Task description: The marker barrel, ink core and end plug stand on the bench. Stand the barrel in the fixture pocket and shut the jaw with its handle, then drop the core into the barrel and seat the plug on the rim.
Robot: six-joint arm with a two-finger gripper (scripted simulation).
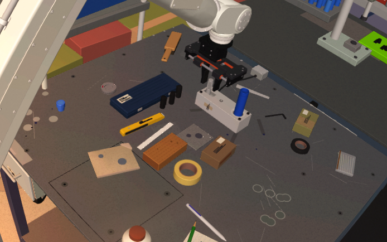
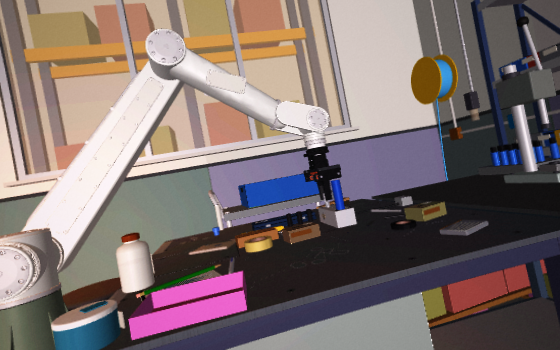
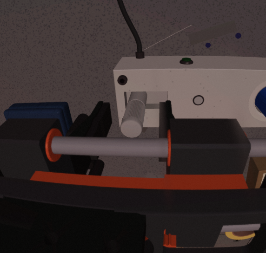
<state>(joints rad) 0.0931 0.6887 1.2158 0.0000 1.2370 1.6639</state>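
My gripper (image 1: 210,82) (image 3: 135,111) (image 2: 325,192) hangs over the far end of the white fixture (image 1: 222,110) (image 3: 193,89). It is open and holds nothing. Its fingers straddle the grey ribbed handle (image 1: 209,87) (image 3: 134,115), which stands at the end of its slot. The blue marker barrel (image 1: 241,102) (image 2: 338,195) stands upright in the pocket at the fixture's other end. Three black cylinders (image 1: 171,97) stand beside the dark blue case. A small blue plug (image 1: 60,105) stands far left on the bench.
The dark blue case (image 1: 145,94) lies left of the fixture. A cable runs from the fixture to a small grey box (image 1: 259,72). In front lie a cardboard box (image 1: 218,151), an orange block (image 1: 165,151), a yellow tape roll (image 1: 187,172) and a yellow knife (image 1: 141,124).
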